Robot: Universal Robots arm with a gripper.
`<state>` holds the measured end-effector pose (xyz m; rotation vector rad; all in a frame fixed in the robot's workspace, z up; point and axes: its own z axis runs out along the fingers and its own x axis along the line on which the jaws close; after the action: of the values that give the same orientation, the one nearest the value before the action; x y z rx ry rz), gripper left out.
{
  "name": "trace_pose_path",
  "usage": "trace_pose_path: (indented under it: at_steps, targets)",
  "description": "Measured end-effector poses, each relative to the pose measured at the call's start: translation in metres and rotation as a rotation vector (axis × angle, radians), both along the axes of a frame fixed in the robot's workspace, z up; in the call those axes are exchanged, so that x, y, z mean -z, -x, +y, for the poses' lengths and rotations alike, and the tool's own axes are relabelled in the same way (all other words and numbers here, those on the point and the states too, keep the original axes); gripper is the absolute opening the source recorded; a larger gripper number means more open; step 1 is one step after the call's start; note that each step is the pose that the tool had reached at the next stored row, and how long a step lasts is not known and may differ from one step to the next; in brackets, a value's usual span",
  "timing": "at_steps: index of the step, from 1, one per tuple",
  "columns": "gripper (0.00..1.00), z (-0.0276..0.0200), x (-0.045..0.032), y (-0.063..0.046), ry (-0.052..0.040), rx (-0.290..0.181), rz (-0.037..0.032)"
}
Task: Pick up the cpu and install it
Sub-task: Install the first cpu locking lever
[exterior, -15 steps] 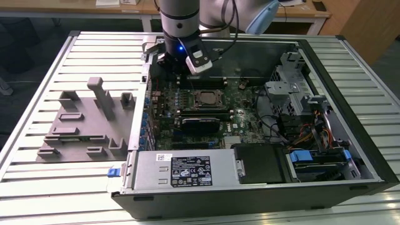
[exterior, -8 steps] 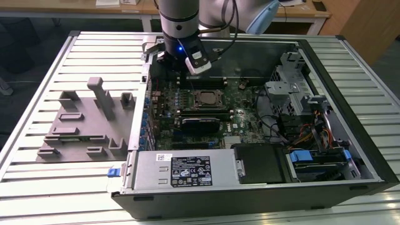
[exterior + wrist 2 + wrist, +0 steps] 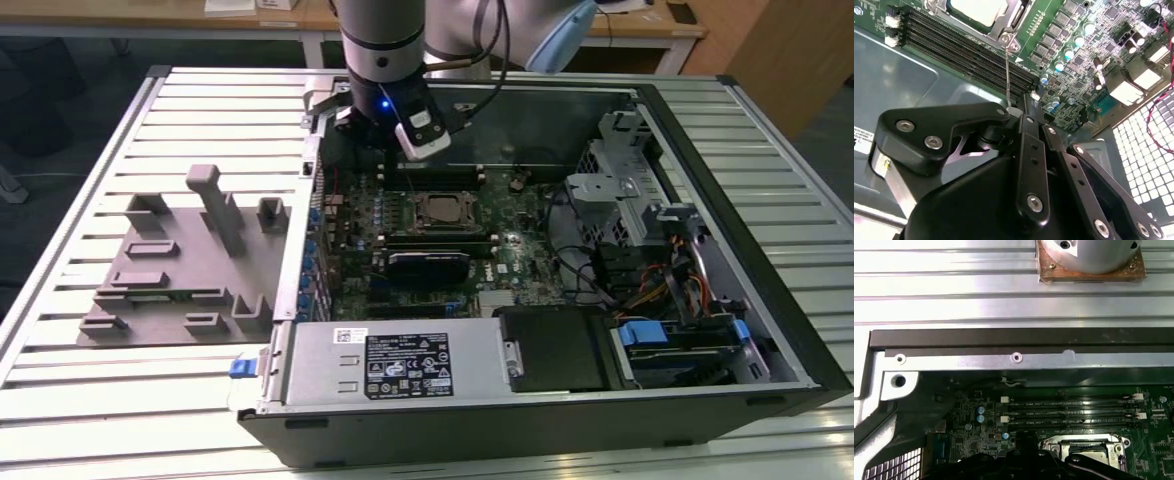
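The cpu (image 3: pixel 438 210) lies in the motherboard socket in the middle of the open computer case, its silver top framed by the metal bracket. In both wrist views it sits in that socket (image 3: pixel 976 10) (image 3: pixel 1089 452). My gripper (image 3: pixel 363 138) hangs over the board's far corner on the exterior view's left, behind the memory slots and apart from the cpu. Its black fingers (image 3: pixel 1030 135) look pressed together with nothing between them. A thin wire lever (image 3: pixel 1007 70) runs from the socket's corner toward the gripper (image 3: pixel 1026 102).
Grey holder blocks (image 3: pixel 174 270) stand on the slatted table at the exterior view's left. The case wall (image 3: pixel 1014 357) is close behind the gripper. Memory slots (image 3: pixel 964 47), a power supply (image 3: pixel 400 365) and drive cages (image 3: pixel 667 250) crowd the case.
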<state>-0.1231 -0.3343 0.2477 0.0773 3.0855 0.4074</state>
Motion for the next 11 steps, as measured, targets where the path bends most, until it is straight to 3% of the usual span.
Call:
trace_pose_path:
  at_steps: [4,11]
  targets:
    - [0.11,0.0000,0.0000,-0.002,0.0005,0.000,0.0000]
    - [0.11,0.0000,0.0001,-0.017,0.0034,0.001,0.0000]
